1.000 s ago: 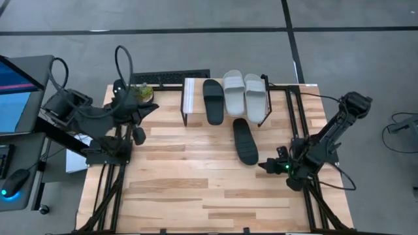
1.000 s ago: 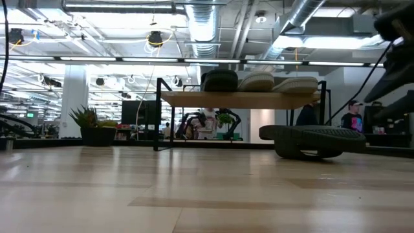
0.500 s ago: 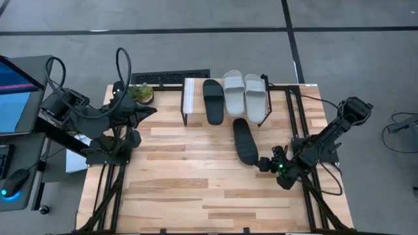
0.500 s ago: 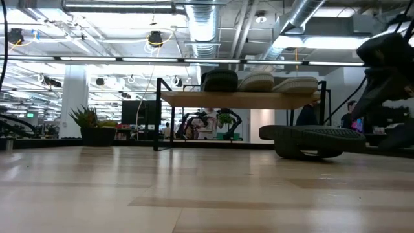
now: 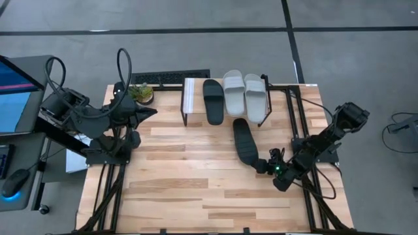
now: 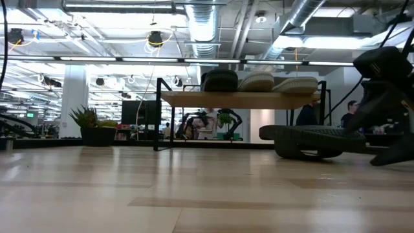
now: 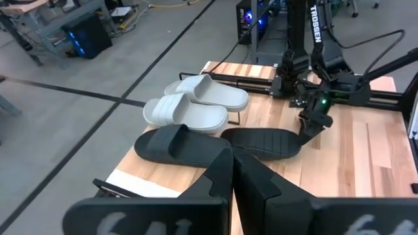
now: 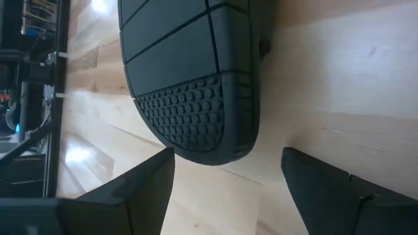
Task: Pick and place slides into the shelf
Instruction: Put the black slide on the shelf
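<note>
Closing in lower right, right gripper (image 5: 265,164), fingers (image 8: 147,189) spread, nears black slide's (image 5: 245,141) probably flexible toe.

potted plant (image 5: 142,93) at table (image 5: 170,189) corner | keyboard (image 5: 171,78) behind | monitor (image 5: 16,91)

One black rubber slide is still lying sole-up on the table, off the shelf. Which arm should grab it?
The right. Its right gripper is at the toe end of the upside-down black rubber slide, fingers open either side in the right wrist view. The left gripper is shut, farther off, by the wooden-topped shelf's free end.
</note>
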You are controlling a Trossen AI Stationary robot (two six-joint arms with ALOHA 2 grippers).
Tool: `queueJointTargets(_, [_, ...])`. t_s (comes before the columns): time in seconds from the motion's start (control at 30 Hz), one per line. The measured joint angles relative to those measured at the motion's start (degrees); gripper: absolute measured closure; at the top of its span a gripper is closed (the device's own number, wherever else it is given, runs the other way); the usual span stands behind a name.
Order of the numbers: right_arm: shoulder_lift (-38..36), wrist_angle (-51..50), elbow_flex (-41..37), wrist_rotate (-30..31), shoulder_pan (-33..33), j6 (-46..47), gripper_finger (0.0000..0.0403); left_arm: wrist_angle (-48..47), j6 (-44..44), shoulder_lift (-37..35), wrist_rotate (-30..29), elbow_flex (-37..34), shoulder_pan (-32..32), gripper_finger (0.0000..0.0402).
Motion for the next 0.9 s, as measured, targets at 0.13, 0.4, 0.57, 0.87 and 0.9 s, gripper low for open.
queueJointTargets(0.13, [0.27, 0.01, -0.02, -0.15, -1.27, 0.05, 0.0124, 0.01, 0.0, 0.0, 0.0, 0.0, 0.0, 0.0401])
queueJointTargets(0.4, [0.39, -0.87, -0.01, -0.24, -3.31, 0.49, 0.0124, 0.02, -0.01, 0.0, 0.04, 0.0, 0.01, 0.0401])
queueJointTargets(0.57, [0.41, -1.15, -0.02, -0.28, -4.54, 0.27, 0.0124, -0.05, 0.0, 0.0, 0.07, 0.0, 0.0, 0.0401])
queueJointTargets(0.87, [0.46, -1.36, -0.06, -0.21, -7.1, -1.27, 0.0125, -0.96, 0.0, 0.0, 0.39, 0.0, 0.0, 0.0401])
queueJointTargets(0.9, [0.46, -1.36, -0.07, -0.18, -7.24, -1.29, 0.0127, -0.96, 0.0, 0.0, 0.41, 0.0, 0.0, 0.0401])
